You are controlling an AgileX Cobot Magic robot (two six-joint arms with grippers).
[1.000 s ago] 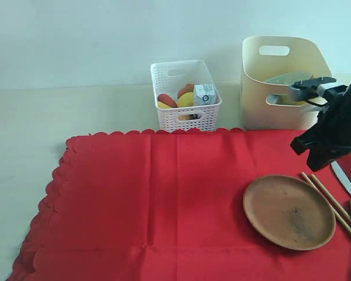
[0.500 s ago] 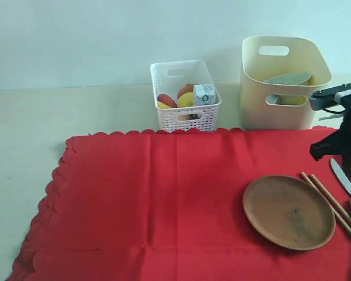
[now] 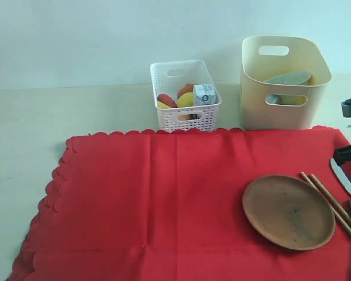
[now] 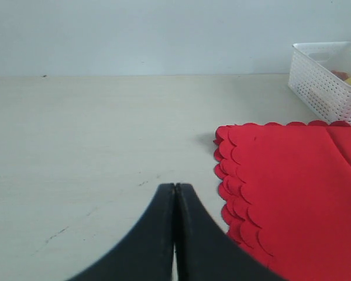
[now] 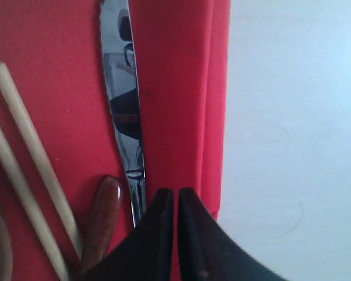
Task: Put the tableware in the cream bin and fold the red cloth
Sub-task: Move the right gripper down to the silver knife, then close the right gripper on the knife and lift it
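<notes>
the pale bowl (image 3: 288, 78) already sits in the cream bin (image 3: 258, 112), while the terracotta plate (image 3: 288, 212), wooden chopsticks (image 3: 330, 202) and metal knife (image 5: 121, 105) lie on the flat, unfolded red cloth (image 3: 164, 199), and the left gripper (image 4: 175, 193) and right gripper (image 5: 176, 196) are both pinched closed on nothing.

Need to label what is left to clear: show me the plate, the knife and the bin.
plate (image 3: 288, 212), exterior view, middle of its face.
knife (image 5: 120, 99), right wrist view, middle of the blade.
bin (image 3: 284, 117), exterior view, front wall below the handle cut-out.
</notes>
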